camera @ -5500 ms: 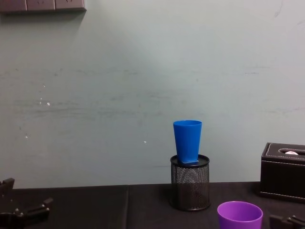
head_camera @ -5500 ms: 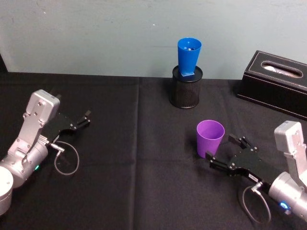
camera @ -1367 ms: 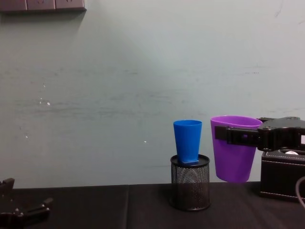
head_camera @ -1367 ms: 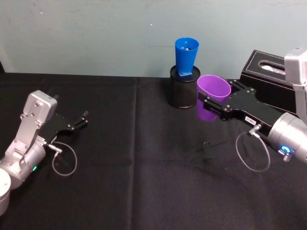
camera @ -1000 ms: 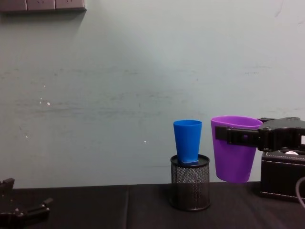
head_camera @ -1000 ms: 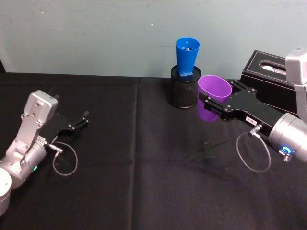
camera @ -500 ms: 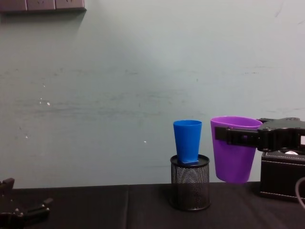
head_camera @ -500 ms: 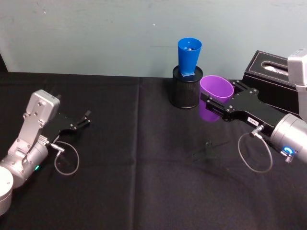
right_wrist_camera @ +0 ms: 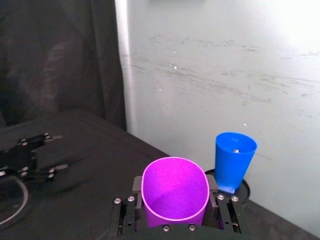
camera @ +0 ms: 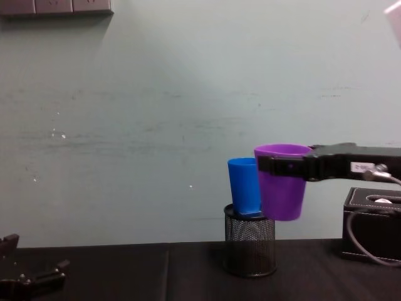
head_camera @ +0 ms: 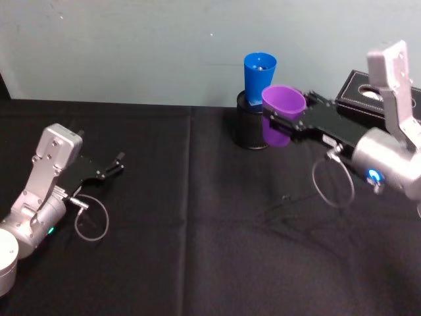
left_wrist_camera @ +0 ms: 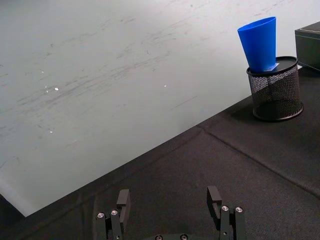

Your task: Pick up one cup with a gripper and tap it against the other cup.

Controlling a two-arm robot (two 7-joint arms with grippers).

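Right gripper (head_camera: 288, 120) squeezes purple cup (head_camera: 281, 107) by its sides, up off table (head_camera: 197, 237) – pick-up done. Blue cup (head_camera: 259, 74) stands on pen holder (head_camera: 248, 136) just beyond fingertips; touching or not, we cannot tell – tap maybe left. Left gripper (head_camera: 110, 170) parked far off, fingers apart.

Purple plastic tumbler (head_camera: 283, 115) stood on the counter (head_camera: 197, 230) toward its right edge 5.5 s ago. It's now in the air near the back edge, clamped in the right gripper (head_camera: 289, 113). 1.4 s ago it hung clear to the right of the black mesh pen holder (camera: 249, 251). Since then it has gone up and left. In the chest view it now overlaps the right side of the bright blue plastic tumbler (camera: 241, 185), with its rim just above the blue rim. Can't tell if they touch. Right arm (head_camera: 385, 164) has swung up and toward the back edge.
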